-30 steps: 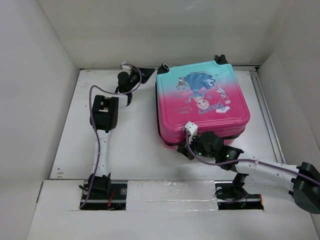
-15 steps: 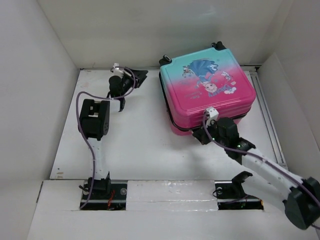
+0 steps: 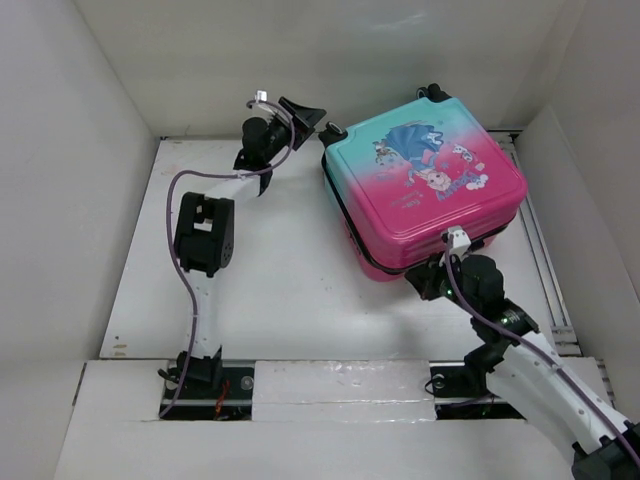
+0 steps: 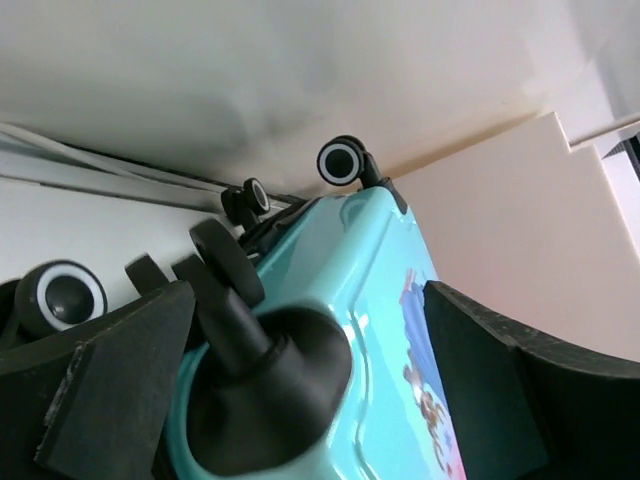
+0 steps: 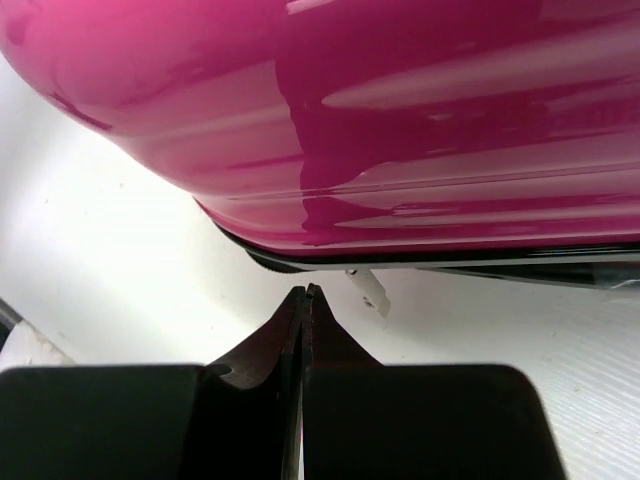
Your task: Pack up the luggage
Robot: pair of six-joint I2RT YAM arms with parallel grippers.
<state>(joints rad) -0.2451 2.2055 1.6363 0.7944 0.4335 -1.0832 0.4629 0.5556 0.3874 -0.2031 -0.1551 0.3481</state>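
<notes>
A: Where's the suitcase sitting?
B: Far right corner of the worktop, printed side up and turned askew, with its wheeled end toward the back wall. Both shells lie together, so I'd say nothing can go in yet.
A: And the left gripper?
B: Spread wide at the case's far left corner, one finger either side of a black caster wheel, gripping nothing.
A: The right gripper?
B: Pinched fully shut on nothing. Its tips are at the case's near edge, just under the black seam and beside a small white tab. I can't tell whether they touch the shell.
A: What worries you?
B: That caster wheel, mostly. If the left closes on it, it may swivel, and the glossy shell gives no purchase, so the case could twist away instead of holding steady. The right's shut tips also act as a wedge. Pushed too low, they'd skid along the worktop and shove the whole case toward the back wall. Too high, and they'd slide off the curved pink shell without parting the seam. They could also miss that tab, which looks tiny and loose
</notes>
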